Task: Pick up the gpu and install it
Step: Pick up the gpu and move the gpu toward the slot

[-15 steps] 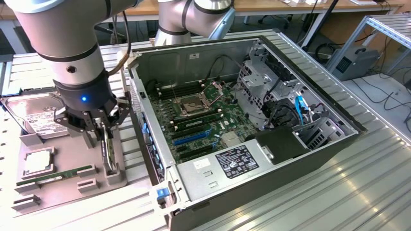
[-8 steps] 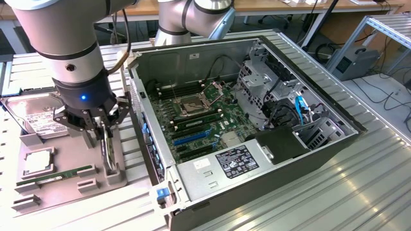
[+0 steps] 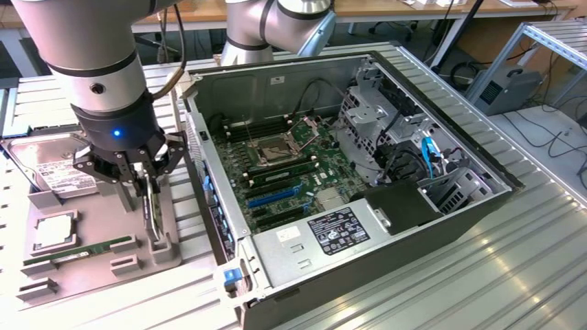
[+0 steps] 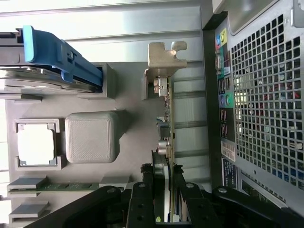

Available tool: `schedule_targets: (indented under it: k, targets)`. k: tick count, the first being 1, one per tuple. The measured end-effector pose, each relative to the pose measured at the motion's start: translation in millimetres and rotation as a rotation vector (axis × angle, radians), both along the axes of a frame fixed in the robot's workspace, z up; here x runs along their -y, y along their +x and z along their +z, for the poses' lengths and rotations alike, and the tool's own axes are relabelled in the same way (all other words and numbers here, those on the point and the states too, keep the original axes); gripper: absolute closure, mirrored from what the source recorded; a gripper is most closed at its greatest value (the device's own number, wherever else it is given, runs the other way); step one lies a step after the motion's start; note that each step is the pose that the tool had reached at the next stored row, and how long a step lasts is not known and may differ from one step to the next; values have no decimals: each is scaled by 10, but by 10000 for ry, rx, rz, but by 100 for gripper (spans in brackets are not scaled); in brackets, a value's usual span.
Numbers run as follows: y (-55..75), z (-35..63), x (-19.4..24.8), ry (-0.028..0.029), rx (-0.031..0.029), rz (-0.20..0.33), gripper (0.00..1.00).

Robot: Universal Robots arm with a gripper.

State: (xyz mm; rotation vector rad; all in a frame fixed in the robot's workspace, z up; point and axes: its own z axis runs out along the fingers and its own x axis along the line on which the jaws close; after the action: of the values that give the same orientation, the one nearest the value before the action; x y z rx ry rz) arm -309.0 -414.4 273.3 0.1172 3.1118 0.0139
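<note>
End effector (image 3: pixel 144 180) clamped on the gpu (image 3: pixel 156 218)
On the exterior view's left, the gpu stands on edge in the grey holder tray (image 3: pixel 96 276) on the worktop (image 3: pixel 513 275), just beside the open computer case (image 3: pixel 284 265).

the gpu (image 4: pixel 166 128) stands on edge on the gray fixture (image 3: pixel 92 240), with the gripper (image 4: pixel 164 173) clamped across it. the case's rear panel (image 4: pixel 256 95) rises just beside the card, leaving only a narrow gap. on the card's other side a gray block (image 4: pixel 91 137) sits near, with bare fixture between. the case top is open: the motherboard (image 3: pixel 293 172) lies uncovered, while the drive cage (image 3: pixel 372 117), black shroud (image 3: pixel 403 203) and blue cable (image 3: pixel 427 155) crowd the exterior view's right.
</note>
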Motion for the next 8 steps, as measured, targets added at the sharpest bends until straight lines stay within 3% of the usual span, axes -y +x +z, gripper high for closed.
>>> schedule_targets:
  k: [4, 8]
  targets:
    - [0, 39, 0, -1, -1, 0, 73]
    - [0, 143, 0, -1, -1, 0, 73]
